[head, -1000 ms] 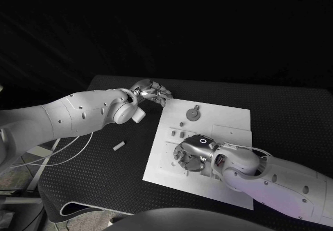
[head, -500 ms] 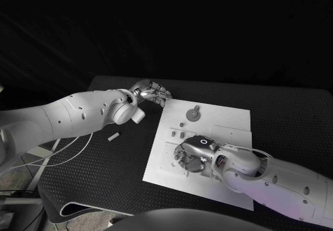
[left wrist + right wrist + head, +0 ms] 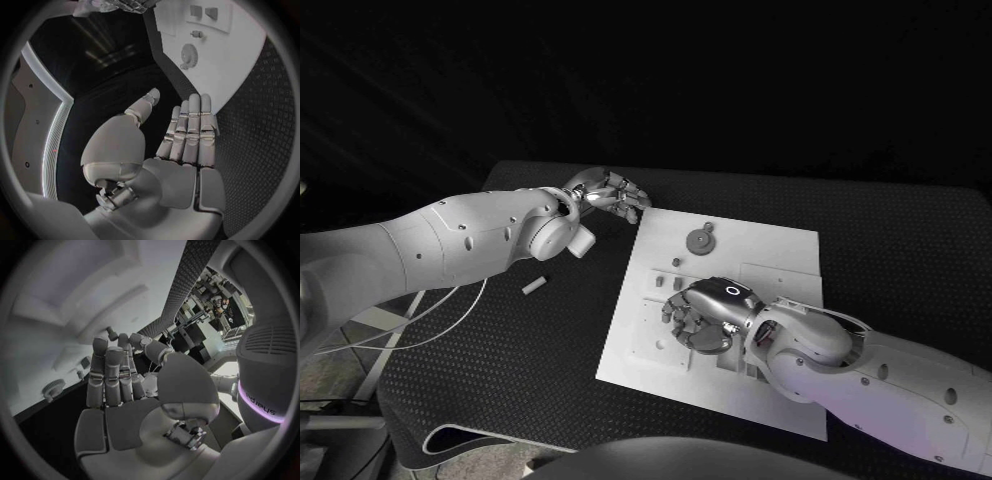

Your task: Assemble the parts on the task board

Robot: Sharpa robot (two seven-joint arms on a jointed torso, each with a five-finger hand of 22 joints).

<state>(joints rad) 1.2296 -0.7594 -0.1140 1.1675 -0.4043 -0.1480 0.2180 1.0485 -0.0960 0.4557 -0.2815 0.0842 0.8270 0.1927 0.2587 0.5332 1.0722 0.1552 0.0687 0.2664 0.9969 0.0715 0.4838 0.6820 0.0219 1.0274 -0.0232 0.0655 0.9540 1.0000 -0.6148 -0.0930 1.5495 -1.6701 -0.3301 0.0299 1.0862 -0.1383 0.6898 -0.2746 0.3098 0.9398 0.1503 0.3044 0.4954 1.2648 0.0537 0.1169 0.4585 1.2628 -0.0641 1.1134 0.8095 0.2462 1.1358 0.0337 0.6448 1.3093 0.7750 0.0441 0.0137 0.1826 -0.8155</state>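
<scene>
Since a second ago the right hand (image 3: 704, 315) has shifted a little toward the far side of the board, and the small pale peg (image 3: 534, 285) on the black table (image 3: 906, 240) has ended up slightly nearer the left arm than where it first lay; the left hand (image 3: 606, 192) has barely changed. The white board (image 3: 762, 235) lies in the middle of the table, its long side running away from the robot. On its far half sits a round grey disc (image 3: 698, 239), with a few small dark parts (image 3: 678, 259) just below it, and a raised square outline lies further toward the right edge. The right hand hovers low over the board's middle, palm down, its fingers curled inward over the small fittings there; whether they touch or pinch any part cannot be told. In the right wrist view that hand's (image 3: 125, 385) fingers lie side by side and bent, nothing visible between them. The left hand is held just off the board's far left corner, above the table, holding nothing. In the left wrist view its (image 3: 181, 140) fingers are pressed together and extended, the thumb set apart, pointing toward the board (image 3: 237, 55) and the disc (image 3: 188, 53).
</scene>
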